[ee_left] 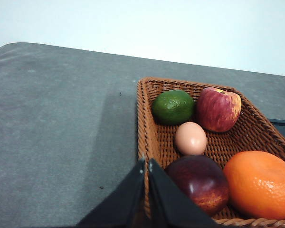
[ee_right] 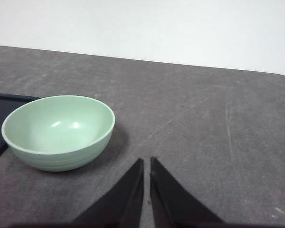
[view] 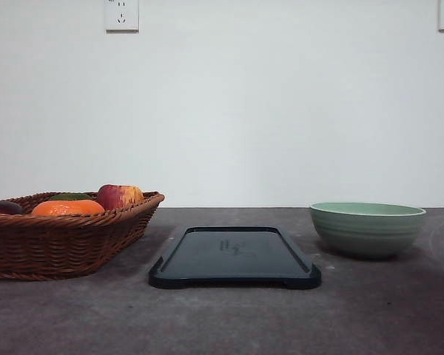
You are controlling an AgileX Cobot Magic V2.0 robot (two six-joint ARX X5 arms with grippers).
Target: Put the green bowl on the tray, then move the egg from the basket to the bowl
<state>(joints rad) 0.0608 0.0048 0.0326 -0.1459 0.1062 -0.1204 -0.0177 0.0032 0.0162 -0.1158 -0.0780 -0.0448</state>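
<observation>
Front view: the green bowl [view: 368,228] is sitting on the grey table [view: 222,318] to the right of the tray [view: 234,257], apart from it, while the basket [view: 66,237] is resting to the tray's left. The tray is lying bare, so the first step is judged not yet done.

Left wrist view: the egg [ee_left: 190,138] is lying in the basket [ee_left: 147,118] between a lime [ee_left: 173,107], an apple [ee_left: 218,109] and a dark plum [ee_left: 201,182], with an orange [ee_left: 259,184] beside. The left gripper [ee_left: 147,164] is hovering above the basket's rim, fingers pressed nearly together, gripping nothing.

Right wrist view: the right gripper [ee_right: 147,164] is hanging near the bowl [ee_right: 57,132], touching nothing, its fingers nearly closed and empty. To do this well, it is probably needing to spread first, pinch the near rim and keep the bowl level while carrying it onto the tray [ee_right: 0,118]
</observation>
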